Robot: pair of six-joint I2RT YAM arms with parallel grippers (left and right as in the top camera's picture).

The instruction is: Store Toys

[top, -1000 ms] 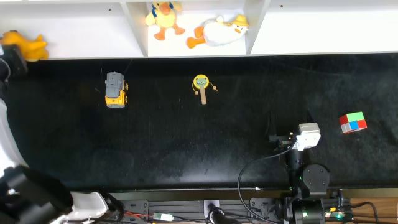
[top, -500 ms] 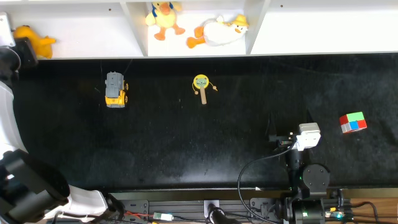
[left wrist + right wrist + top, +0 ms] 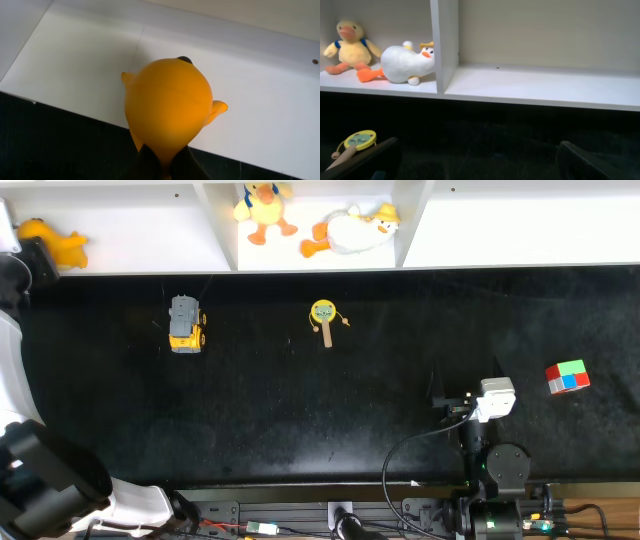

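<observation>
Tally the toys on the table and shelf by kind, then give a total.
Plush ducks: 2, the yellow plush duck and the white plush duck
Orange toy animal: 1
Toy truck: 1
Rattle drum: 1
Colour cube: 1
Total: 6

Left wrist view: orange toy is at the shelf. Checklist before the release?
1. Grip: left hand shut on the round orange toy: ok.
2. Position: toy over the left compartment of the white shelf: ok by the top view. Fully past the front edge: cannot tell.
3. Contact: toy resting on the compartment floor: cannot tell.
4. Other arm: right hand open, high over the black mat, far from that compartment: ok.
5. Task done after this drop: not ok, the grey-and-yellow toy truck lies on the mat.
</observation>
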